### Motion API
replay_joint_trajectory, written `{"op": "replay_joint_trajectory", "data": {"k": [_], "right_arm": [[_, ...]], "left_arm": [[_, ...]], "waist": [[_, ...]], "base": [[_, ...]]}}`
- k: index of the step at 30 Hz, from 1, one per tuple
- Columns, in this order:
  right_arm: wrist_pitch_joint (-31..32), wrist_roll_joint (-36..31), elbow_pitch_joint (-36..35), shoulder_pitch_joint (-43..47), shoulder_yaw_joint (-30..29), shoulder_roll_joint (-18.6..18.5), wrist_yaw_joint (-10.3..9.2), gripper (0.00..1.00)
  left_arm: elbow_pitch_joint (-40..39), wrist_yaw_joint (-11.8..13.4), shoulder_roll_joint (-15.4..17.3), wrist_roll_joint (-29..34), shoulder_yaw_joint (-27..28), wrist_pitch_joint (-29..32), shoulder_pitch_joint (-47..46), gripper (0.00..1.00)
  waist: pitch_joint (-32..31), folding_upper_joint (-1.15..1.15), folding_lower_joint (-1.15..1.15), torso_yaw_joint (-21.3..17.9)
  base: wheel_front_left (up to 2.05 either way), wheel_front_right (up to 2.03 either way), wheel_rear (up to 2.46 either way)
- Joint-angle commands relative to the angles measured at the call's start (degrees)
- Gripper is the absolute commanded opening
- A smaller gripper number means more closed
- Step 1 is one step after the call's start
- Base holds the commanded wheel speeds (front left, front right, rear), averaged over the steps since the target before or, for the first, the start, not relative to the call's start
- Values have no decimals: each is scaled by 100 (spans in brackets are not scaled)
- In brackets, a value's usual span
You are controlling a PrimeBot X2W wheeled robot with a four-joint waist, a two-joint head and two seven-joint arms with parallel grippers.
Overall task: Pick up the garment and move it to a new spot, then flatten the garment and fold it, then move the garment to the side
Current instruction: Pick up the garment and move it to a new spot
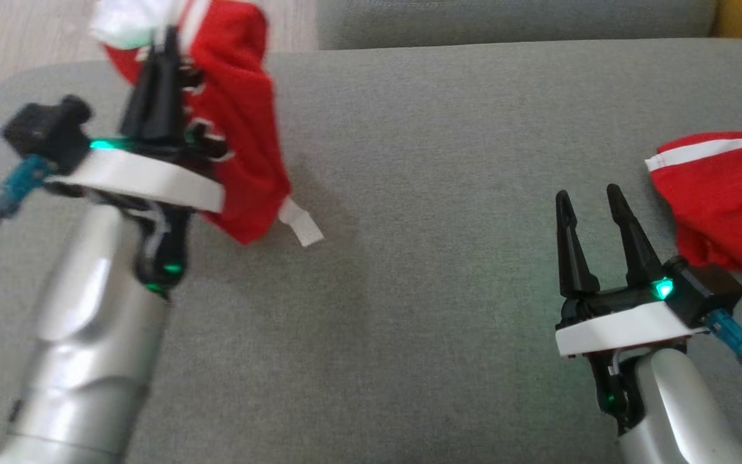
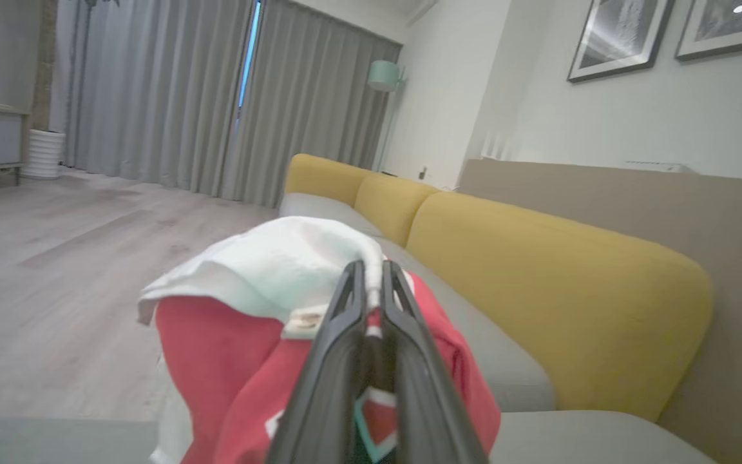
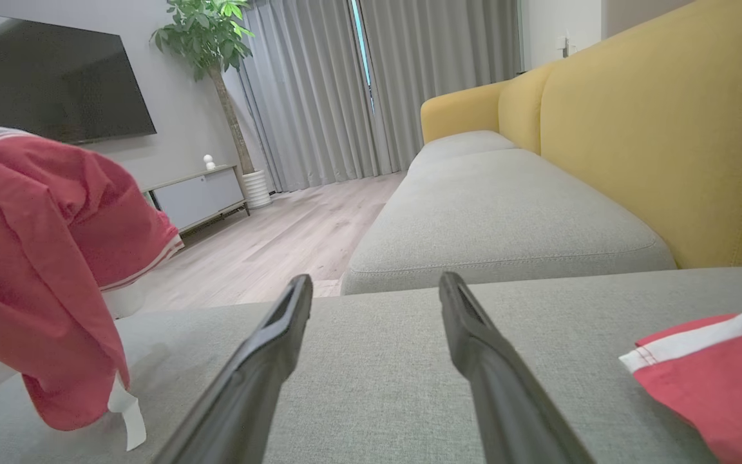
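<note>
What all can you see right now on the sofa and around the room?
sofa seat: one, grey, under both arms
garment: one, red and white, hanging from the left gripper
second cloth: one, red with white stripe, seat's right side
back cushions: three, yellow, behind seat
curtains: several, grey, far wall
television: one, black, wall
plant: one, green, beside curtains
pictures: two, dark-framed, above sofa
left gripper: one, dark, shut on garment
right gripper: one, dark, open over seat
</note>
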Motion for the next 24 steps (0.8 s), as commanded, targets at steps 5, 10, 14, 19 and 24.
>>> {"op": "replay_joint_trajectory", "data": {"k": [5, 10, 14, 19, 24], "right_arm": [[-62, 121, -188, -102, 206, -9, 37, 100], [-62, 203, -234, -146, 242, -9, 37, 100], [-62, 261, -278, -172, 264, -9, 37, 100], [-62, 303, -325, -239, 322, -9, 37, 100], [-62, 337, -370, -326, 386, -9, 37, 100]], "left_arm": [[-853, 124, -346, -33, -120, 5, -81, 0], [-1500, 426, -728, -69, -287, 92, -161, 0], [-1972, 760, -883, -190, -377, 269, -192, 0], [-1884, 954, -872, -134, -470, 379, -179, 0], [-767, 783, -645, -106, -397, 254, -264, 0]], "waist": [[-93, 0, 1, -228], [-95, 0, 1, -452], [-42, 0, 1, -606], [102, 0, 1, -749], [244, 0, 1, -861]], "base": [[0, 0, 0], [0, 0, 0], [0, 0, 0], [0, 0, 0], [0, 0, 0]]}}
